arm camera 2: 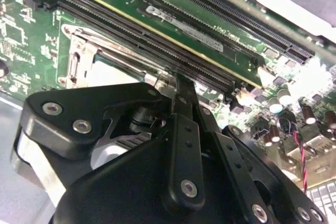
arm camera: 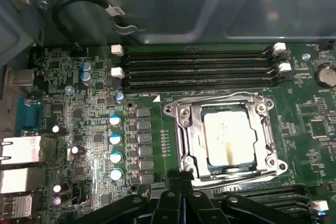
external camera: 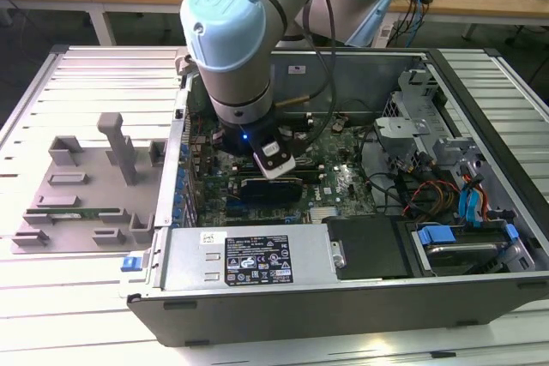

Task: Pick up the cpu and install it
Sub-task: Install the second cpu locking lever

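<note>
The pincer (arm camera 2: 176, 85) was down inside the open computer case (external camera: 480, 297), low over the motherboard (arm camera: 84, 124), and its black fingers (arm camera 2: 184, 129) were pressed together with nothing between them: clenched and empty. In the second wrist view the fingertips met at the edge of the metal socket frame (arm camera 2: 79, 61), right beside the long black memory slots (arm camera 2: 157, 45).

The cpu (arm camera: 227, 139) lay in the socket frame (arm camera: 178, 124), in the right half of the first wrist view, just above the pincer's linkage (arm camera: 178, 205) at the bottom edge of that frame. So the chip sat just beyond the fingertips, close by but not gripped. In the second wrist view a pale sliver of the chip (arm camera 2: 107, 77) showed at middle left, half hidden behind the pincer's black housing.

The cpu was a flat square with a pale, silvery top plate that glared under the light, carrying a faint yellowish smear near its middle. It lay level within the frame, with shiny metal rails around it.

By count: one cpu, one socket frame, four memory slots (arm camera: 199, 66) in a bank above the socket with white latches at both ends, and four blue-topped capacitors (arm camera: 115, 145) in a column at centre left.

In the exterior view the arm (external camera: 232, 40) reached down from top centre into the case, which rested on a slatted metal bench (external camera: 77, 315). A grey parts fixture (external camera: 94, 186) sat at middle left.
</note>
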`<state>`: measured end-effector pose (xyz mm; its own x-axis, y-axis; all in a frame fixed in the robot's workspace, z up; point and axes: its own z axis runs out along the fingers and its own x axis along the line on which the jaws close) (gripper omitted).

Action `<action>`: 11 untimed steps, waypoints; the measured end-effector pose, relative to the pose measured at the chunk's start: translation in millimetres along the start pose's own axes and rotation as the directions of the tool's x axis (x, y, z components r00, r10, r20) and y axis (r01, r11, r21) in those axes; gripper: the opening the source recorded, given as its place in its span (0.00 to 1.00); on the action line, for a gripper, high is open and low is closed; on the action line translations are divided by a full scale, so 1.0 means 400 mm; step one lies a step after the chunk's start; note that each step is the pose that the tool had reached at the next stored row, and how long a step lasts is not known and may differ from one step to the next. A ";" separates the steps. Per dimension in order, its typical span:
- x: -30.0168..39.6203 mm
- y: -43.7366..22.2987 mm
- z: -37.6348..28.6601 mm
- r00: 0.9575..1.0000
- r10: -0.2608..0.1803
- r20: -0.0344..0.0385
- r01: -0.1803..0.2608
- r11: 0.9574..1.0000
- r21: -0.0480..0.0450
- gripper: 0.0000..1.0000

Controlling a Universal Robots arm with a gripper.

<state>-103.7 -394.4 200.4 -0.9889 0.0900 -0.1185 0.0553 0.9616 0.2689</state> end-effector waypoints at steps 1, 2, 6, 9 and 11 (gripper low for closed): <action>-0.001 0.002 -0.005 1.000 0.000 0.000 0.000 1.000 0.000 0.11; -0.002 0.004 -0.013 1.000 0.000 0.000 0.000 1.000 0.000 0.11; -0.006 0.015 -0.045 1.000 0.000 0.000 0.000 1.000 0.002 0.11; -0.007 0.018 -0.054 1.000 0.002 0.001 -0.002 1.000 0.004 0.11; -0.017 0.019 -0.052 1.000 0.008 0.003 -0.008 1.000 0.013 0.11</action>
<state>-99.3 -393.2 223.2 -0.9879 0.0990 -0.1195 0.0655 0.9641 0.2575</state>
